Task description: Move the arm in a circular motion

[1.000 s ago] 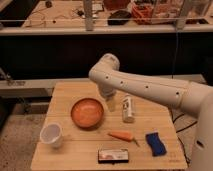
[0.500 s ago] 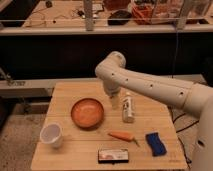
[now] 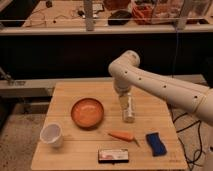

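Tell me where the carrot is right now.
In the camera view's lower middle, the carrot lies on the table between the orange bowl and the blue object, in front of the white bottle beside which the gripper hangs.

Wooden table (image 3: 67, 97), speckled floor (image 3: 17, 137)

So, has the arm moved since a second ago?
Yes. The arm has swung right: its elbow was over the right edge of the bowl, now over the bottle. The gripper hangs beside the bottle.
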### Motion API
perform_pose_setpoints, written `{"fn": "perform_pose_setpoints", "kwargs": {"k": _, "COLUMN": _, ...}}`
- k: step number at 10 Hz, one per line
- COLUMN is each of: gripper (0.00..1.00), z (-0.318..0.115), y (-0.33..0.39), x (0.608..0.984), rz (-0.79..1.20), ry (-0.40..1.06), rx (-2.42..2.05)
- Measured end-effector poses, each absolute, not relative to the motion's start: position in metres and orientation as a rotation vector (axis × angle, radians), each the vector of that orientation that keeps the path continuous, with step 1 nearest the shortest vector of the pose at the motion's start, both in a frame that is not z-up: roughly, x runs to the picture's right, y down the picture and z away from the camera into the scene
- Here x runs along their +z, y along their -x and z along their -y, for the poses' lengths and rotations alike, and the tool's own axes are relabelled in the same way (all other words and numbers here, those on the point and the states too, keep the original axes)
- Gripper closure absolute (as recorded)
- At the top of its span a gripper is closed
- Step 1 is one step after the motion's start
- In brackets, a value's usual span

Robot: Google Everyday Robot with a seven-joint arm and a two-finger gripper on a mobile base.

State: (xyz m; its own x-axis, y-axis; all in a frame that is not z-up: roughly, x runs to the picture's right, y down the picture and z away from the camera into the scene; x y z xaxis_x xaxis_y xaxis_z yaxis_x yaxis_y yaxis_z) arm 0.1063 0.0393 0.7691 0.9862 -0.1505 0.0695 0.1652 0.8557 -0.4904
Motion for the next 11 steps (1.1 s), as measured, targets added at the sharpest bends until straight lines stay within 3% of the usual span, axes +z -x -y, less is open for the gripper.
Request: {"fn": "perform_pose_setpoints", "kwargs": {"k": 11, "gripper": 0.2, "z": -0.065, "y": -0.22, "x": 0.762, "rz": 0.041, "ry": 0.509, "rx": 0.004}}
